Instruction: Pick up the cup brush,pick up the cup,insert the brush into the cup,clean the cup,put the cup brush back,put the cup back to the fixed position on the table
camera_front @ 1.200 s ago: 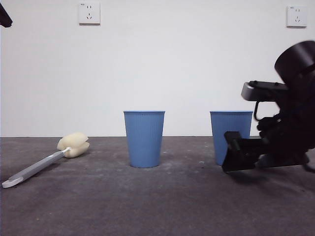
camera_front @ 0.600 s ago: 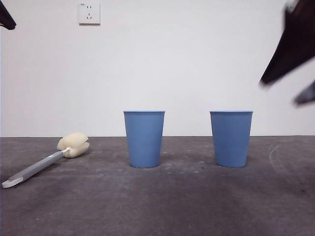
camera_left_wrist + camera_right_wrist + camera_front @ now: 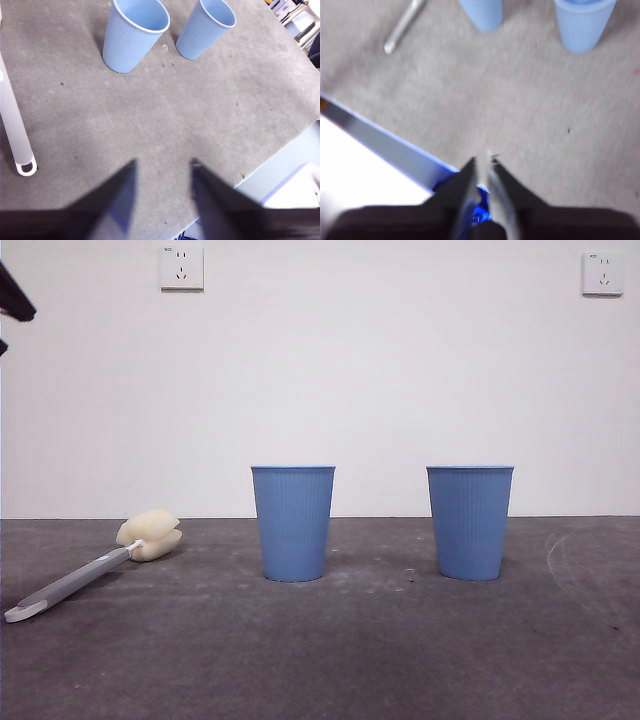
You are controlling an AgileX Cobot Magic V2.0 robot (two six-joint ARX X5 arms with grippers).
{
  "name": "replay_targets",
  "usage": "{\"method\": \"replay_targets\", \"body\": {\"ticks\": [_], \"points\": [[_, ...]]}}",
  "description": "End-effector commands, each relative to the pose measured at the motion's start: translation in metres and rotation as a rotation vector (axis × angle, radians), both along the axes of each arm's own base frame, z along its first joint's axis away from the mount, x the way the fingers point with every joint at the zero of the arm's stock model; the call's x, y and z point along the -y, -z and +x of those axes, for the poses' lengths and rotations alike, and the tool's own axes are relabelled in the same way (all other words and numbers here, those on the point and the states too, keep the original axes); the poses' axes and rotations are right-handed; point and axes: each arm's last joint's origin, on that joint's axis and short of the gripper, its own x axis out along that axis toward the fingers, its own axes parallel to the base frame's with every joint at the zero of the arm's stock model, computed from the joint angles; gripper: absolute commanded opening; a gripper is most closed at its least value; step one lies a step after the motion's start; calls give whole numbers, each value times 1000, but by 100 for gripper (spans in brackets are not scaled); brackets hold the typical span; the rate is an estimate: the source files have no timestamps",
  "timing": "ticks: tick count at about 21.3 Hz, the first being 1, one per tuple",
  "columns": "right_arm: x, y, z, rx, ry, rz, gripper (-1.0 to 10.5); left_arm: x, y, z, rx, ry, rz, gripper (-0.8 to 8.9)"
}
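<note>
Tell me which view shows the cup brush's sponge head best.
Front view: the long grey-handled cup brush lies whole on the table, its cream-yellow lobed sponge head clear. Left wrist view catches only handle and whitish loop end; right wrist view only a blurred handle.

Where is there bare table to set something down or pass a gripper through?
Bare table runs in front of both cups. A gap lies between the middle cup and the other cup; another between the cup brush and the middle cup. Nowhere is crowded.
</note>
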Motion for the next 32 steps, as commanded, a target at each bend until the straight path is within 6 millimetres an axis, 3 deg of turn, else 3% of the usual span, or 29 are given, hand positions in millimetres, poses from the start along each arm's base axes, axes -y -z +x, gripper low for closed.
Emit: {"method": "replay_targets", "body": {"ticks": [1, 10, 17, 22, 26, 32], "points": [[0, 1, -1, -6, -17, -13, -13, 0, 1, 0, 19, 18, 6, -9], [0, 2, 0, -22, -10, -12, 1, 0, 0, 1, 19, 18, 7, -8], [-2, 4, 4, -42, -10, -19, 1, 0, -27, 0, 105, 21, -5, -3], [-3, 5, 8, -57, -9, -25, 1, -1, -50, 8, 449, 16, 177, -3], [-3, 7, 12, -59, 16, -60, 1, -17, -68, 7, 722, -176, 399, -3], [-3, 8, 15, -58, 51, -105, 1, -37, -72, -10, 876, -344, 518, -3]]}}
